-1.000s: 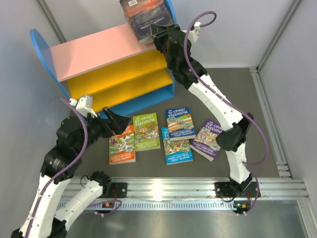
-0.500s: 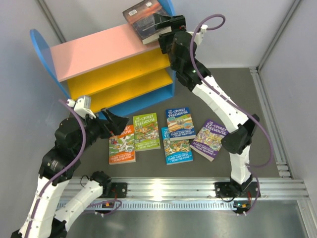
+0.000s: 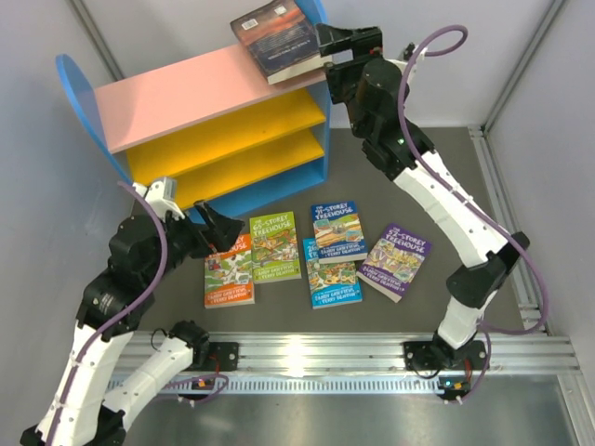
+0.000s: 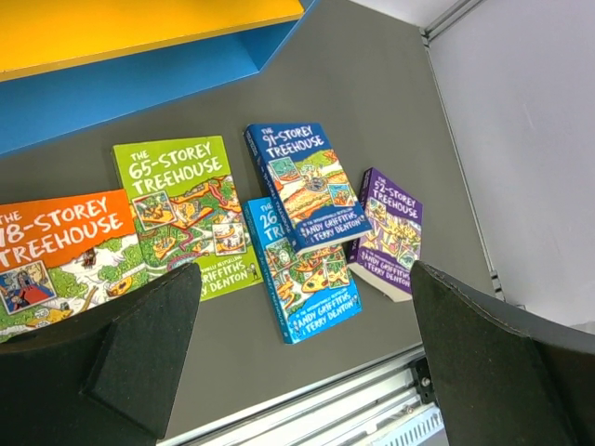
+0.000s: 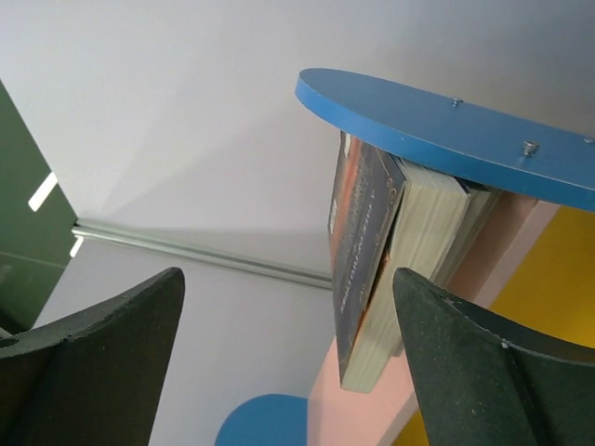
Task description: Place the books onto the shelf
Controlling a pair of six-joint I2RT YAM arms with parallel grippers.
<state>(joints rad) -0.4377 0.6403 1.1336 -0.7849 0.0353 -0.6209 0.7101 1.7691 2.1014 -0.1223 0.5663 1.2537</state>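
Progress: one of the six books in view is up
- the thick dark book with reddish cover art (image 3: 279, 37) lies back cover up on the pink top board of the small three-tier shelf with rounded blue side panels (image 3: 177, 98)
- it sits at the right end, against the blue panel; its lettering is too small to read

Left to do: five thin paperbacks, flat on the dark grey worktop (image 3: 418, 167) in front of the shelf
- orange paperback (image 4: 56, 251): "…8-STOREY TREEHOUSE", first digit cut off
- green paperback (image 4: 181, 209): "THE 65-STOREY TREEHOUSE"
- dark blue paperback (image 4: 307, 186): "THE 91-STOREY TREEHOUSE", "ANDY GRIFFITHS & TERRY DENTON"; lies partly over the next
- light blue paperback (image 4: 302, 283): "26…", same authors
- purple paperback (image 4: 390, 232): "THE 52-STOREY TREEHOUSE"

Right jaws: apart, level with the dark book and just beside its edge, gripping nothing
Left jaws: wide apart, well above the orange and green paperbacks, holding nothing

Judgement: early stage; the left arm looks best placed for the next pick
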